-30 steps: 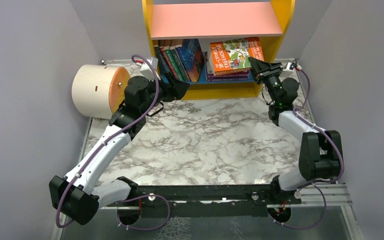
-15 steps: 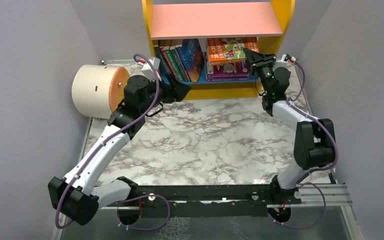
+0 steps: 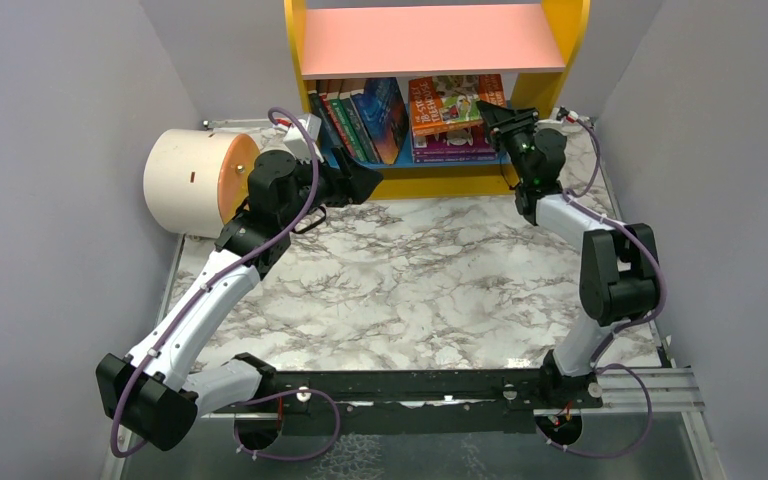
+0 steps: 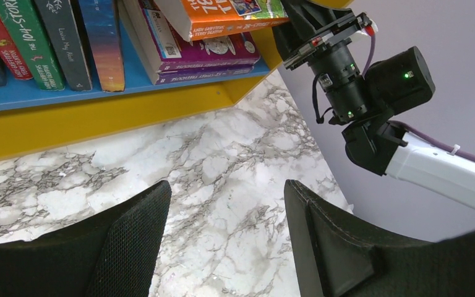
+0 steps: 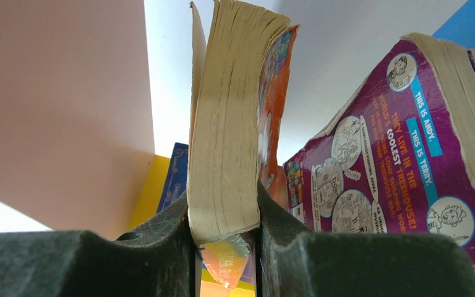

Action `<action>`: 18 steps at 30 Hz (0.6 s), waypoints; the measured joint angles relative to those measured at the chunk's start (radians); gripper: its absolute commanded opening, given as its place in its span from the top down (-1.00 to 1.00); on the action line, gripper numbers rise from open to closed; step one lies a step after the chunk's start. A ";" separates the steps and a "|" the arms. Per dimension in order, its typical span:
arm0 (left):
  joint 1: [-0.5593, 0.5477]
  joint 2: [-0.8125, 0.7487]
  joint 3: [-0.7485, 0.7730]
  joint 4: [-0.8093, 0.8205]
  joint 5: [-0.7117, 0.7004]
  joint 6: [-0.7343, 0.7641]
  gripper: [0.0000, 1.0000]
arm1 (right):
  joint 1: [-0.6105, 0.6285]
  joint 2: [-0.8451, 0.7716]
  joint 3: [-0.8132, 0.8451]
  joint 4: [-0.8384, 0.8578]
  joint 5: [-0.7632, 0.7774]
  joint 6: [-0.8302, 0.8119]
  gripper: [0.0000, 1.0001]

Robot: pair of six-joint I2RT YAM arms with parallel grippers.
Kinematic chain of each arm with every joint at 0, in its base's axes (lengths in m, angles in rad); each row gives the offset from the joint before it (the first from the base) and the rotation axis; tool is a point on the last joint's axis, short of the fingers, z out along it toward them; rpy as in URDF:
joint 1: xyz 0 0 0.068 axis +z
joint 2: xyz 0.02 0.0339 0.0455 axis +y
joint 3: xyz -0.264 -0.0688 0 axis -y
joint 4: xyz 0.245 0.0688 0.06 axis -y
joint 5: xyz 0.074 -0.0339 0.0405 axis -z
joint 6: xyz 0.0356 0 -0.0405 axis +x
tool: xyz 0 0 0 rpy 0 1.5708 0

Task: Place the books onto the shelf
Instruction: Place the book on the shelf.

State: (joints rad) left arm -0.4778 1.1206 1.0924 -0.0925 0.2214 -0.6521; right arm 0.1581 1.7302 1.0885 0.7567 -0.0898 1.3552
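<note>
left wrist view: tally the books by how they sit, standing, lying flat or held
standing books: 5 (the leftmost is cut off by the frame edge)
purple books lying flat: 2
orange book held in the right gripper: 1
total: 8

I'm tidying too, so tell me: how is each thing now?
Orange book: pinched in the right fingers, tilted over the purple books.
Purple books: lying flat on the blue board.
Standing books: leaning.
Left fingers: open, empty.
Cylinder: on its side.
</note>
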 measured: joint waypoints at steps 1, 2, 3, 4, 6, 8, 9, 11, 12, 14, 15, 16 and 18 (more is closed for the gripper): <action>0.000 0.000 0.000 0.000 0.000 0.000 -0.22 | 0.000 0.008 0.006 -0.001 0.000 -0.003 0.99; 0.000 0.000 0.000 0.000 0.000 0.000 -0.22 | 0.000 0.016 0.013 -0.002 0.000 -0.005 0.98; 0.000 0.000 0.000 0.000 0.000 0.000 -0.22 | 0.000 0.026 0.020 -0.003 0.000 -0.008 0.98; 0.000 0.000 0.000 0.000 0.000 0.000 -0.21 | 0.000 0.031 0.024 -0.003 0.001 -0.011 0.99; 0.000 0.000 0.000 0.000 0.000 0.000 -0.22 | 0.000 0.037 0.026 -0.009 0.003 -0.018 0.99; 0.000 0.000 0.000 0.000 0.000 0.000 -0.22 | -0.001 0.041 0.026 -0.018 0.005 -0.021 0.99; 0.000 0.000 0.000 0.000 0.000 0.000 -0.22 | -0.001 0.042 0.026 -0.023 0.007 -0.023 0.98; 0.000 0.001 -0.001 0.000 0.000 0.000 -0.22 | 0.000 0.044 0.026 -0.029 0.009 -0.026 0.99; 0.000 0.002 -0.001 0.000 0.000 0.000 -0.22 | 0.000 0.045 0.026 -0.032 0.009 -0.026 0.99; 0.000 0.004 -0.001 0.000 0.000 0.000 -0.22 | 0.000 0.046 0.028 -0.039 0.010 -0.027 0.99; 0.000 0.005 -0.002 0.000 0.000 0.000 -0.21 | 0.000 0.047 0.031 -0.045 0.010 -0.029 0.99; 0.000 0.005 -0.002 0.000 0.000 0.000 -0.21 | 0.000 0.049 0.037 -0.053 0.011 -0.031 0.99; 0.000 0.006 -0.005 0.000 0.000 0.000 -0.21 | -0.001 0.052 0.044 -0.062 0.015 -0.040 0.99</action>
State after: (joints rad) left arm -0.4778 1.1263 1.0878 -0.0921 0.2214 -0.6521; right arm 0.1570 1.7824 1.1328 0.6945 -0.0750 1.3151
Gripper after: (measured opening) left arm 0.608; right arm 0.252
